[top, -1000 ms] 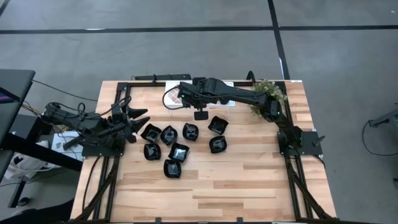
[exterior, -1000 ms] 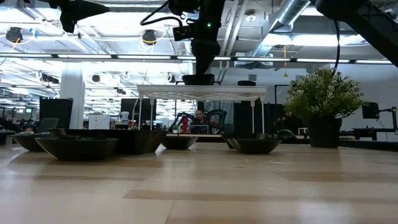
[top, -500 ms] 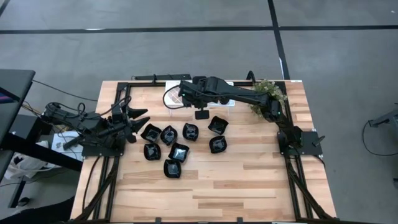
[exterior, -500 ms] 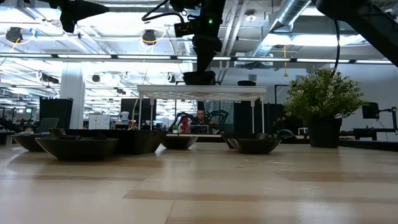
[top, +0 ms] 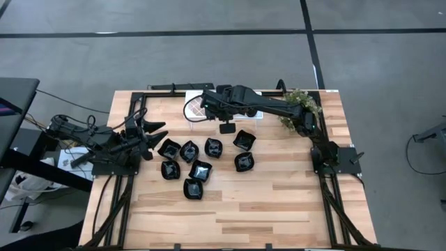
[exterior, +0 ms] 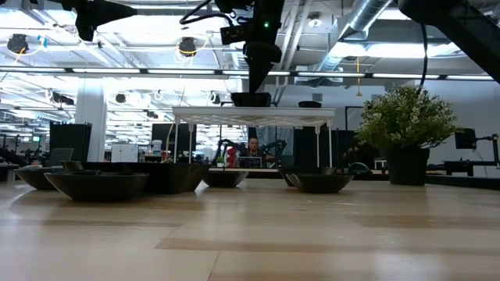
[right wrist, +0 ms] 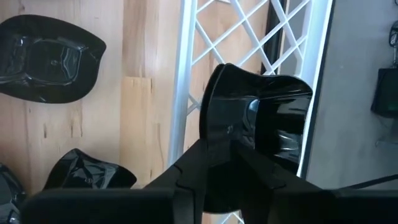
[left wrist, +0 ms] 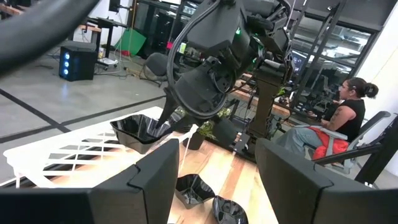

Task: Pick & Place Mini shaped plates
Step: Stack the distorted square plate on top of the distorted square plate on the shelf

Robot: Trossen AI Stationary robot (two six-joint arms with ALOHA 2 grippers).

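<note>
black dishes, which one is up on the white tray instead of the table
The dish at the right pincer, resting on the white lattice tray. The other dishes lie clustered on the wooden table.
</note>
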